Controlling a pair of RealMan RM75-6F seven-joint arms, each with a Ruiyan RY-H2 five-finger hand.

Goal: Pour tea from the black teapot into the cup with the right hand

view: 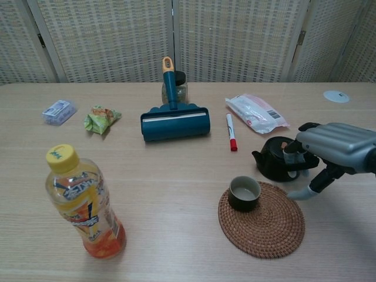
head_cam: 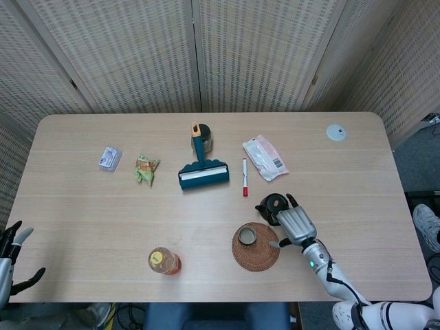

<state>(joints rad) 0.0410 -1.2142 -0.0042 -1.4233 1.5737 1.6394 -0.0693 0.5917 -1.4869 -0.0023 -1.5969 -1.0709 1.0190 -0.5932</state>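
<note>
Right now the right hand (view: 332, 147) has its fingers curled over the handle side of the black teapot (view: 276, 158), gripping it from the right, with the thumb (view: 305, 191) pointing down toward the table just beside the pot. From the head view the same hand (head_cam: 294, 223) covers the pot's right edge, and the teapot (head_cam: 271, 204) sits on the table with its spout pointing left. The pot is not lifted clear of the wood but resting on it.

Just in front of the teapot is the round woven coaster (view: 270, 226), and the cup (view: 244, 193) stands upright on its left part, close to the spout but not touching it.

Further out, a red-capped marker (view: 230, 132) lies near the pot, with a white plastic packet (view: 257, 113) beside it. A teal lint roller (view: 174, 120) sits mid-table, its handle leaning on a small glass jar (view: 177, 88). To the left lie a green crumpled wrapper (view: 100, 118) and a small clear packet (view: 59, 111). An orange drink bottle (view: 82, 202) stands near the front edge.

The left hand (head_cam: 14, 254) is raised at the table's left corner, fingers spread, holding nothing
</note>
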